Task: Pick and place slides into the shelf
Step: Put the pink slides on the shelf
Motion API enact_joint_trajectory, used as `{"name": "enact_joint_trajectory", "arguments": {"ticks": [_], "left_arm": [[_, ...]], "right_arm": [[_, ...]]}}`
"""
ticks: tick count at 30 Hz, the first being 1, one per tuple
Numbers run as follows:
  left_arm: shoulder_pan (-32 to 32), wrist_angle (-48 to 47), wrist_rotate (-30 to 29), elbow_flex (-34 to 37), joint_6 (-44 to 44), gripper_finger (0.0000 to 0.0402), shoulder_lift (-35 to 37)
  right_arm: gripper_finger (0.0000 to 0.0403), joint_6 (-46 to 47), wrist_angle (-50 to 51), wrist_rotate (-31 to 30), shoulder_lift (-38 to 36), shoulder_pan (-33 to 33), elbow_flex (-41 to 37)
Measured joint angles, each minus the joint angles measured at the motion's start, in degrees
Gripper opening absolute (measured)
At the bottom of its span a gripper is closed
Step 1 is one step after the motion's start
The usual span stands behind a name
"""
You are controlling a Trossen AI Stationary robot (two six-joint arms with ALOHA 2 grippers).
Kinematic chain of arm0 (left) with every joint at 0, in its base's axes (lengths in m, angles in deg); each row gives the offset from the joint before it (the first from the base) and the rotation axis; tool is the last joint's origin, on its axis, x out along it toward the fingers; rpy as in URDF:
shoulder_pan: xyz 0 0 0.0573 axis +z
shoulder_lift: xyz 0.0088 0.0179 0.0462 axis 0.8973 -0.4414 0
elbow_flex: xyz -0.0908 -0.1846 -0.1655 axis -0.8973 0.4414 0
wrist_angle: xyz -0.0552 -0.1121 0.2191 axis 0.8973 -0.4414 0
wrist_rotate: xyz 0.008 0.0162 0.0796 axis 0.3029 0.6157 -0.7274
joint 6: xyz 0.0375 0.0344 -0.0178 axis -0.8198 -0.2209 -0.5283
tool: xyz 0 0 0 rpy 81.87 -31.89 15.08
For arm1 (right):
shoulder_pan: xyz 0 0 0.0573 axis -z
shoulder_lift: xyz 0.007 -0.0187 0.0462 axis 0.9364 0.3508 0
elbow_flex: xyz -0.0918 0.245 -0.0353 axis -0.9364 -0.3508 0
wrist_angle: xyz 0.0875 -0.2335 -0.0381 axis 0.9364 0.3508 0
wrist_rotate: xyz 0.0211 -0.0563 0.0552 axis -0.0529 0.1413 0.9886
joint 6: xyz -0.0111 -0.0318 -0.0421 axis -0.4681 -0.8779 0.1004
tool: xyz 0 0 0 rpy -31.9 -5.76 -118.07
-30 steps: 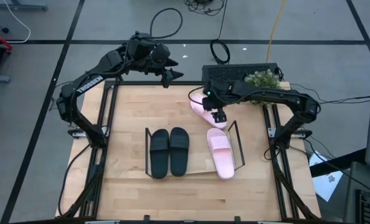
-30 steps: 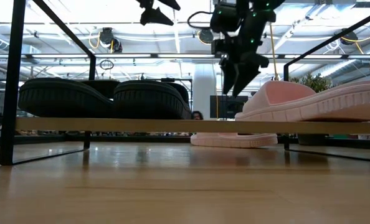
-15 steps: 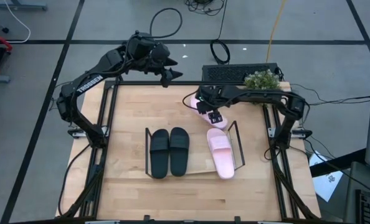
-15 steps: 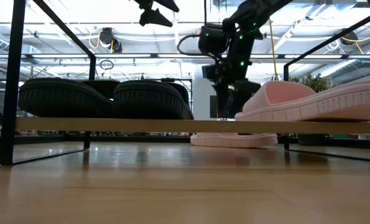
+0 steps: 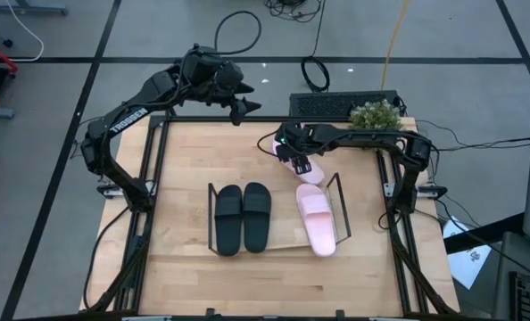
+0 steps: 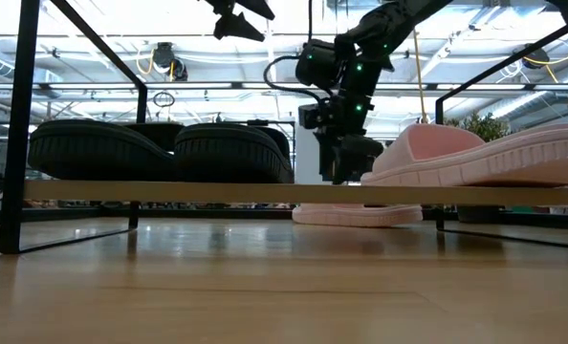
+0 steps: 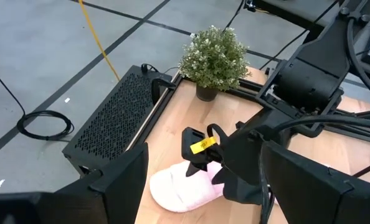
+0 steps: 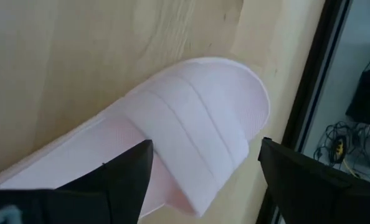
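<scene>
Pink loose slide [image 8: 191, 124] now lies directly beneath the right gripper [image 5: 299, 159], which has dropped lower, fingers spread around the strap, unclenched: grasp imminent.

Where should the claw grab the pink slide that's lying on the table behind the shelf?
Probably the wide strap of the loose pink slide, taken from above. The strap arches up off the flat sole, giving the fingers something to close across, and the slide lies flat on the table. The right claw is already over it, open, one finger each side.
</scene>
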Motion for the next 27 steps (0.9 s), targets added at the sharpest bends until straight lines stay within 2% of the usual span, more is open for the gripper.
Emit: {"name": "enact_joint_trajectory", "arguments": {"ticks": [5, 15, 20, 27], "left_arm": [[0.0, -0.3, 0.0, 0.0, 0.0, 0.0308, 0.0], [0.0, -1.4, -0.4, 0.0, -0.9, 0.0308, 0.0], [0.0, -1.5, -0.4, 0.0, -1.1, 0.0308, 0.0], [0.0, -1.8, -0.4, 0.0, -1.1, 0.0308, 0.0]], "right_arm": [[0.0264, -0.1, 1.9, 0.1, 1.0, 0.3, 0.0], [0.0263, -0.8, 2.7, 0.1, 1.0, 0.6, 0.0], [0.0263, -0.8, 2.4, -0.1, 4.0, 1.0, 0.0], [0.0261, -1.4, -0.4, -6.5, 7.1, 0.9, 0.0]]}}
